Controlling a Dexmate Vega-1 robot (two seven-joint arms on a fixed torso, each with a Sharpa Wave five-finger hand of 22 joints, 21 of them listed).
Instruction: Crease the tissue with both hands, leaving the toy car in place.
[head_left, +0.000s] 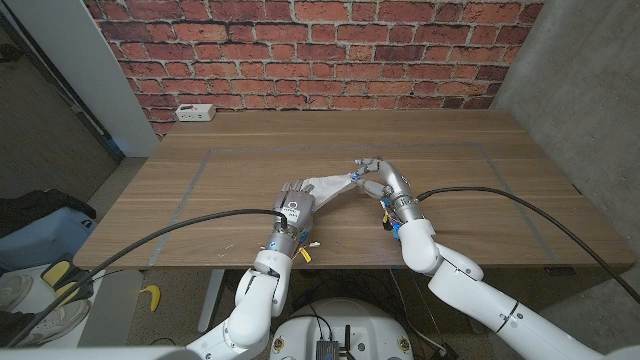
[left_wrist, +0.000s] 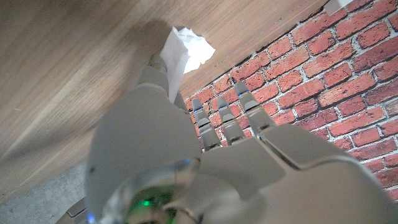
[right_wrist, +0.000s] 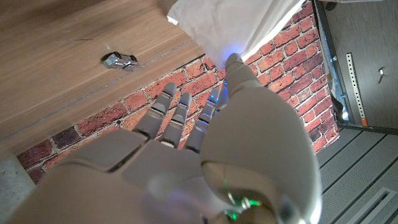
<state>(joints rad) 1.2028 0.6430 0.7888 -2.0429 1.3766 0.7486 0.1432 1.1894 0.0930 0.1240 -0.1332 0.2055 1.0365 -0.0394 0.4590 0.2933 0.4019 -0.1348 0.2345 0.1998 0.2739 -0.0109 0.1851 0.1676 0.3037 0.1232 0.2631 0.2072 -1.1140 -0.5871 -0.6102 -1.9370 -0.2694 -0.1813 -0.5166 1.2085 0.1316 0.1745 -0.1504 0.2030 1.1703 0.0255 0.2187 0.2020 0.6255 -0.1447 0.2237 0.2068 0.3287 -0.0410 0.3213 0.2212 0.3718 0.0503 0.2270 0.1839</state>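
Observation:
A white tissue (head_left: 331, 187) stretches across the wooden table (head_left: 450, 130) between my two hands. My left hand (head_left: 294, 206) is closing on its near-left end; in the left wrist view the thumb lies against the crumpled tissue (left_wrist: 184, 48) while the other fingers (left_wrist: 225, 121) reach out straight. My right hand (head_left: 386, 181) pinches the far-right end, and the tissue (right_wrist: 230, 25) rises from the table to its thumb. A small silver toy car (right_wrist: 120, 60) sits on the wood just past the right hand's fingers, seen small in the right wrist view.
Pale tape lines (head_left: 196, 180) mark a rectangle on the table. A white power strip (head_left: 195, 112) lies at the far left corner by the brick wall (head_left: 330, 50). Black cables (head_left: 190, 225) trail from both wrists over the front edge.

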